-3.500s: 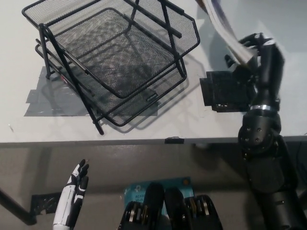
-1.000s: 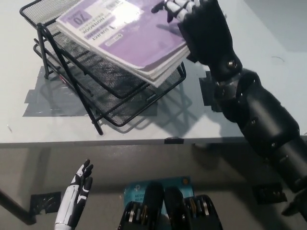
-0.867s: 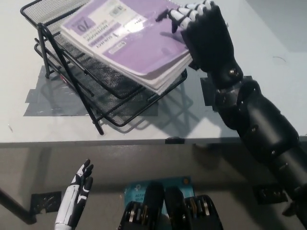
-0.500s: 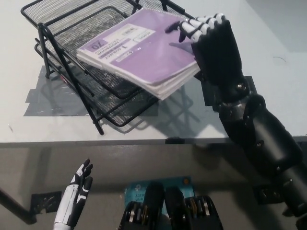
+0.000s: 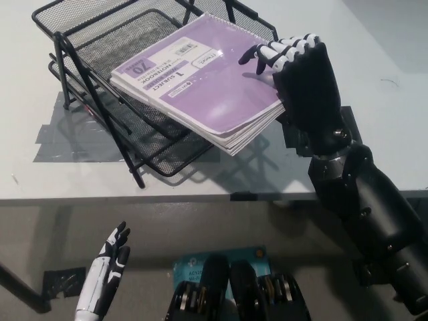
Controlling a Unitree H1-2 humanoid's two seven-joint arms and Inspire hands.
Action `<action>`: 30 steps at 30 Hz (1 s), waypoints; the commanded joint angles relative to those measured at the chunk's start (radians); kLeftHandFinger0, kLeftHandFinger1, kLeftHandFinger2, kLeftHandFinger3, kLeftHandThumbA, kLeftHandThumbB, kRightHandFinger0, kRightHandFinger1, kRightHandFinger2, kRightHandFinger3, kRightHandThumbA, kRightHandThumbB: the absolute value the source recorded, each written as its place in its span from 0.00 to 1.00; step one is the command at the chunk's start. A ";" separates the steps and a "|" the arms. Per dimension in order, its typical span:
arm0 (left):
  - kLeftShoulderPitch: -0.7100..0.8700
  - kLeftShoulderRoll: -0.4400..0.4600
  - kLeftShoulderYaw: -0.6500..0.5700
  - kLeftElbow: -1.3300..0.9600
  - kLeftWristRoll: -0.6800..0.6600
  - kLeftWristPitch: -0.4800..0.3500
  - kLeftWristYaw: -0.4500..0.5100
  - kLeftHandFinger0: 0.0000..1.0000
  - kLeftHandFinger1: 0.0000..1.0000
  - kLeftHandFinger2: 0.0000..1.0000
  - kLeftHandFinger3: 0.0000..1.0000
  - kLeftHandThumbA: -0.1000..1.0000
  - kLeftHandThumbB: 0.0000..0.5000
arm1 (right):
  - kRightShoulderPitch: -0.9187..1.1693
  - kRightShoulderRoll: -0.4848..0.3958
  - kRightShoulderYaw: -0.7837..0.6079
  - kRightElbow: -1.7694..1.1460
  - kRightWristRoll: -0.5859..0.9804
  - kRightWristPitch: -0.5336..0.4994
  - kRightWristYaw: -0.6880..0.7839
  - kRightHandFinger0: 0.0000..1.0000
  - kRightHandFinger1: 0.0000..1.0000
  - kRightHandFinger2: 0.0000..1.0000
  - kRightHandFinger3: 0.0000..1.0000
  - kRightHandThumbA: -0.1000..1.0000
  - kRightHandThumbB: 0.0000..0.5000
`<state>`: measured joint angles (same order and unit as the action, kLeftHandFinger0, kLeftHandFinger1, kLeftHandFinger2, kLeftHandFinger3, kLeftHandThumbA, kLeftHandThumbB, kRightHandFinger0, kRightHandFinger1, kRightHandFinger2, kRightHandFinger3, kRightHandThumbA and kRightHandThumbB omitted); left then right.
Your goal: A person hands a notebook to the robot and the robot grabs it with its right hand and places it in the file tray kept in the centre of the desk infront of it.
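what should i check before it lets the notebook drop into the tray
1. Grip: right hand is shut on the notebook, fingers over its right edge. ok
2. Notebook over the file tray: its left part overlaps the top basket, its right part overhangs past the rim. not ok
3. Notebook level: tilted, not flat in the basket. not ok
4. Top basket free of other items: visible mesh is bare, the part under the notebook is hidden. cannot tell
5. Left hand out of the way: low, below the desk edge, fingers apart. ok

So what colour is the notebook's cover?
Purple, with a white label strip; the head view shows the notebook held by the right hand.
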<state>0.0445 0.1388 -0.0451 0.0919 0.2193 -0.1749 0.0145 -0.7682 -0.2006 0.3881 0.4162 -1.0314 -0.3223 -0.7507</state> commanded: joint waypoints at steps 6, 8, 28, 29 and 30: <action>-0.010 0.014 -0.011 -0.010 0.020 -0.023 -0.001 1.00 1.00 1.00 1.00 1.00 0.87 | -0.191 0.091 -0.033 0.118 0.048 0.032 -0.025 0.00 0.01 0.28 0.37 0.84 0.00; -0.009 0.012 -0.009 -0.013 0.017 -0.014 -0.001 1.00 1.00 1.00 1.00 1.00 0.87 | -0.229 0.116 -0.044 0.168 0.066 0.031 -0.041 0.00 0.03 0.32 0.39 0.83 0.00; -0.010 0.011 -0.010 -0.032 0.011 0.007 -0.008 1.00 1.00 1.00 1.00 1.00 0.87 | -0.452 0.231 -0.087 0.543 0.151 0.035 -0.125 0.00 0.00 0.33 0.51 1.00 0.00; -0.008 0.012 -0.011 -0.034 0.013 0.009 -0.009 1.00 1.00 1.00 1.00 1.00 0.88 | -0.444 0.231 -0.083 0.548 0.150 0.037 -0.133 0.00 0.00 0.33 0.52 1.00 0.00; -0.007 0.013 -0.012 -0.035 0.015 0.012 -0.010 1.00 1.00 1.00 1.00 1.00 0.88 | -0.440 0.231 -0.079 0.553 0.148 0.040 -0.141 0.00 0.00 0.33 0.52 1.00 0.00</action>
<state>0.0425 0.1386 -0.0506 0.0867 0.2269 -0.1630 0.0145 -1.1297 0.0239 0.3133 0.9662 -0.9222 -0.2896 -0.8055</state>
